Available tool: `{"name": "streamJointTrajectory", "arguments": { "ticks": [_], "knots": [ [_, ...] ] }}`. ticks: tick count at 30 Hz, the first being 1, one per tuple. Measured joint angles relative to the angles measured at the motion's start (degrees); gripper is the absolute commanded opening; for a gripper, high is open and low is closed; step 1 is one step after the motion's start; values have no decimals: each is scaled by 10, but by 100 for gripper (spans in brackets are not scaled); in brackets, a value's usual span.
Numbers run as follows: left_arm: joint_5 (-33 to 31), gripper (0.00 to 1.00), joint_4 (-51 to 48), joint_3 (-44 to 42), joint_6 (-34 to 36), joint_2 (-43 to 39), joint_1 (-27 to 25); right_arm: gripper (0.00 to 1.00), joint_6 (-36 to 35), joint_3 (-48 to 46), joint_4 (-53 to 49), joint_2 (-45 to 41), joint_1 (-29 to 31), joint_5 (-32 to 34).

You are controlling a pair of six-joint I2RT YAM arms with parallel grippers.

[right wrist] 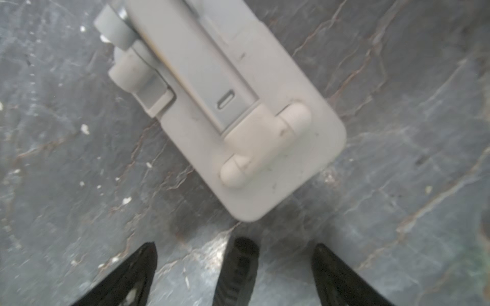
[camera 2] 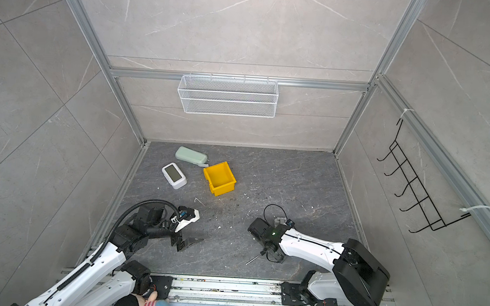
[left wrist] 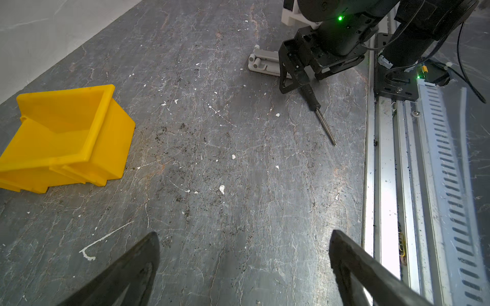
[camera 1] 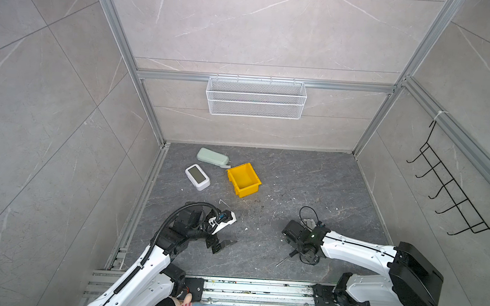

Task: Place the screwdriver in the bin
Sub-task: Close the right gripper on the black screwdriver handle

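In both top views the bin [camera 1: 243, 178] [camera 2: 219, 177] sits open and empty on the dark floor, its corners turned at an angle to the walls. A pale green case [camera 1: 213, 156] lies just beside the bin's far left corner, and a white device [camera 1: 197, 177] lies near its left side. We see bare floor to the right of the bin and in front of it.

The screwdriver [camera 1: 283, 261] [camera 2: 253, 260] lies flat on the floor, well apart from the bin, in front of it and to its right. The right gripper [camera 1: 294, 253] [camera 2: 264, 251] is down over its handle. The left gripper [camera 1: 225, 245] [camera 2: 190, 243] hangs in front of the bin, slightly to its left, holding nothing.

In the left wrist view the left gripper [left wrist: 244, 235] is spread wide over bare, speckled floor. The bin [left wrist: 66, 127] shows its low sloped lip, and open floor runs from it to the screwdriver [left wrist: 318, 111]. The thin shaft points away from the right gripper [left wrist: 305, 82] toward the metal rail [left wrist: 387, 159] at the floor's edge. A grey folded stand [left wrist: 262, 62] lies just behind that gripper.

In the blurred right wrist view the right gripper [right wrist: 234, 245] is spread. Its fingers [right wrist: 138, 270] stand on either side of the black handle of the screwdriver [right wrist: 241, 265], with floor showing in both gaps. The grey folded stand [right wrist: 238, 119] lies just past the handle's end.
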Motion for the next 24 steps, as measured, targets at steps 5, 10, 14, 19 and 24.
{"name": "streamJointTrajectory", "arguments": {
  "ticks": [5,10,14,19,24],
  "knots": [
    [-1,100,0,-9,0,-14,0,63,-11,37,-21,50,-7,-9],
    [-5,100,-5,-13,0,-23,0,46,-16,64,-42,83,-10,-17],
    [-10,100,-8,-16,0,-30,0,29,-16,70,-42,87,-11,-23],
    [-15,100,-10,-26,0,-41,0,2,-18,72,-45,86,-12,-25],
    [-15,100,-11,-28,0,-42,0,0,-23,73,-46,86,-12,-25]
  ]
}}
